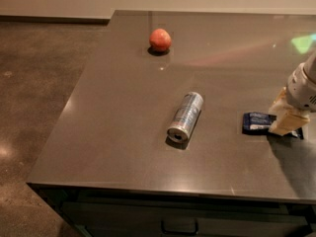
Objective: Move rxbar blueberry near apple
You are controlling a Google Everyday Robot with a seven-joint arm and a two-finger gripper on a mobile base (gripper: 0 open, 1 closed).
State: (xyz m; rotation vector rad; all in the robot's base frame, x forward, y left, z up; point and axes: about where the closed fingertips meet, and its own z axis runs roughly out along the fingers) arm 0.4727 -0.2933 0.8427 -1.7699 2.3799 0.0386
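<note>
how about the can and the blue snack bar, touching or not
Apart: the camera view shows bare tabletop between the can and the snack bar. The gripper sits at the bar's other end.

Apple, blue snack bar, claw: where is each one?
apple (pixel 160 39), camera view, middle of its red skin.
rxbar blueberry (pixel 256 122), camera view, middle of the visible wrapper.
claw (pixel 285 119), camera view, its tip, at the bar's right end.

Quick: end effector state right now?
The end effector: down at the right end of the rxbar blueberry; closed on it.
</note>
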